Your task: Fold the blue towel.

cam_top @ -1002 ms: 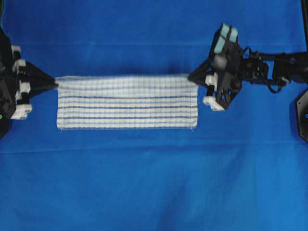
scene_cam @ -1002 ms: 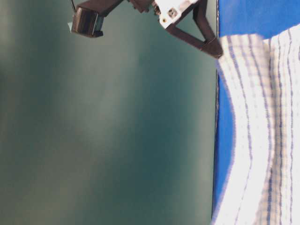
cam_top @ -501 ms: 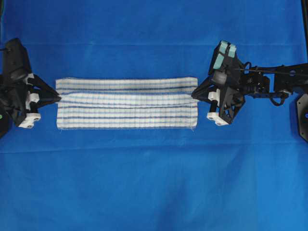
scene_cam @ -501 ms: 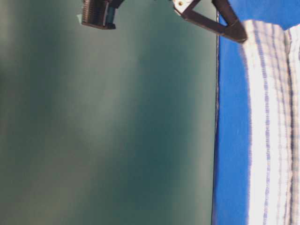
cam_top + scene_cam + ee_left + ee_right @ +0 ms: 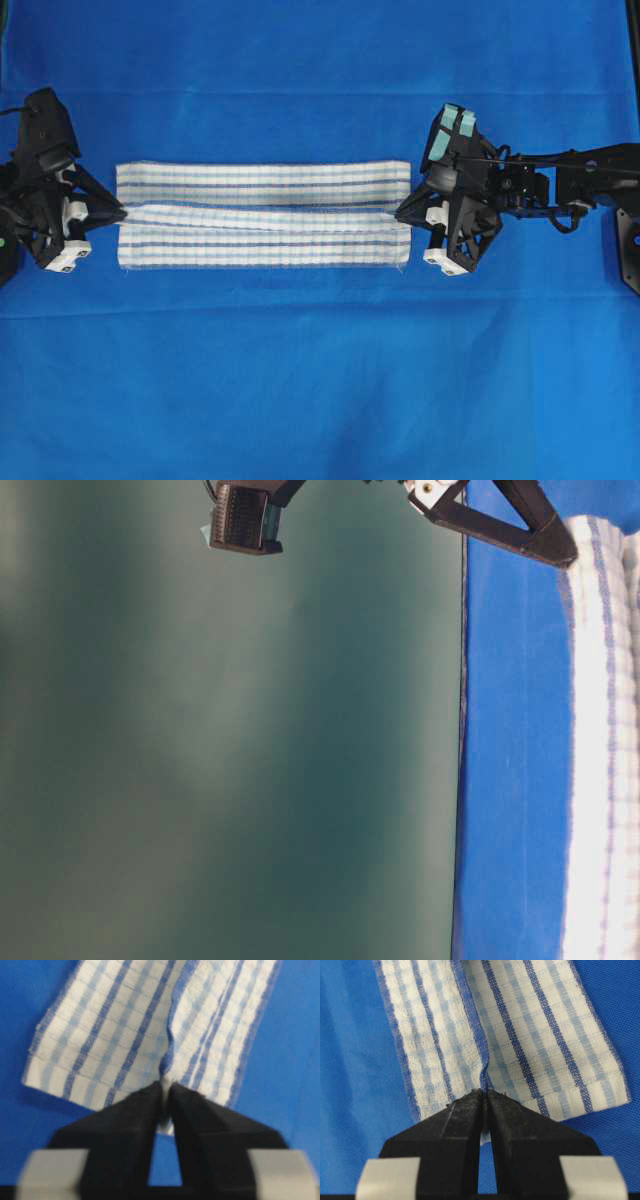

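The blue-striped white towel (image 5: 263,214) is lying as a long folded band across the upper middle of the overhead frame, resting on the worktop's blue table cloth (image 5: 320,380). A folded hem is running along its length near the middle. At the band's left end the left gripper (image 5: 122,212) is sitting with its fingers (image 5: 145,1105) nearly together, a sliver of towel edge showing in the narrow gap; whether it is gripping or letting go I cannot tell. At the right end the right gripper (image 5: 400,212) is clenching the towel's hem, its fingertips (image 5: 470,1105) pressing together on the fold.
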`<control>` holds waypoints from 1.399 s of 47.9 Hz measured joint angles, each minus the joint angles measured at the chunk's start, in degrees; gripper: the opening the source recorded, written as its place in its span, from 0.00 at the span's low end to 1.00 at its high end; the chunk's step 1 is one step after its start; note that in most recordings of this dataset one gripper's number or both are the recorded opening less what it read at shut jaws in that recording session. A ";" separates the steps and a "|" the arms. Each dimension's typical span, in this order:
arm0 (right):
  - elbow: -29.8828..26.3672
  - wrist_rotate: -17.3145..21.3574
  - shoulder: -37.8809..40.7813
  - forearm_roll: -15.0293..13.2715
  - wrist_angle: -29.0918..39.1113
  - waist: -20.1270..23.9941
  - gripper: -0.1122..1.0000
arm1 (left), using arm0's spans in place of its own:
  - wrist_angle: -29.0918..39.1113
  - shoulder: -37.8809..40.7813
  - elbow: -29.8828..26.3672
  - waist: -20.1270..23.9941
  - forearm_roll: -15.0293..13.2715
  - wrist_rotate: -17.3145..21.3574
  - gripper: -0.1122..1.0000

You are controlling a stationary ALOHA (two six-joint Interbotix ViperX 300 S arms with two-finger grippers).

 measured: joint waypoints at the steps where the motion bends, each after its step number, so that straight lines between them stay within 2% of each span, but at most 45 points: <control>1: 0.00 0.00 0.09 -0.09 0.00 0.09 0.18 | 0.00 0.09 0.00 0.00 0.00 0.00 0.34; 3: -0.09 -0.09 0.00 -0.09 0.00 0.09 0.27 | -0.09 0.09 0.00 0.00 0.00 0.00 0.45; 9: -0.53 -0.09 0.09 0.00 0.00 0.18 0.60 | 0.00 -0.26 0.00 0.00 0.00 0.09 0.78; 12: -0.79 -0.09 0.09 -0.09 0.09 0.18 0.68 | 0.00 -0.88 0.09 0.00 0.00 0.53 0.83; 19: -1.23 -0.53 0.09 -0.62 0.00 -0.18 0.63 | -0.09 -2.99 -0.09 0.44 0.00 1.85 0.77; 32: -1.67 -0.62 0.00 -1.14 0.09 -5.80 0.64 | -1.32 -2.55 -0.09 9.67 0.18 7.56 0.77; 41: -1.76 -0.62 0.18 -1.76 0.09 -6.86 0.64 | -2.29 -0.35 -0.62 11.25 0.18 10.63 0.77; 48: -1.85 -0.62 2.72 -2.02 -0.09 -8.26 0.63 | -5.45 3.52 -1.05 11.95 0.18 10.99 0.77; 55: -2.72 -0.70 6.86 -2.02 -0.26 -9.23 0.64 | -8.79 10.63 -1.76 12.13 0.18 11.51 0.77; 62: -3.25 -0.88 9.76 -2.20 -0.70 -9.76 0.63 | -8.88 17.75 -2.64 13.71 0.18 12.39 0.77; 67: -3.43 -0.79 10.28 -2.37 -1.32 -10.28 0.62 | -8.09 19.95 -3.78 15.64 0.18 12.39 0.77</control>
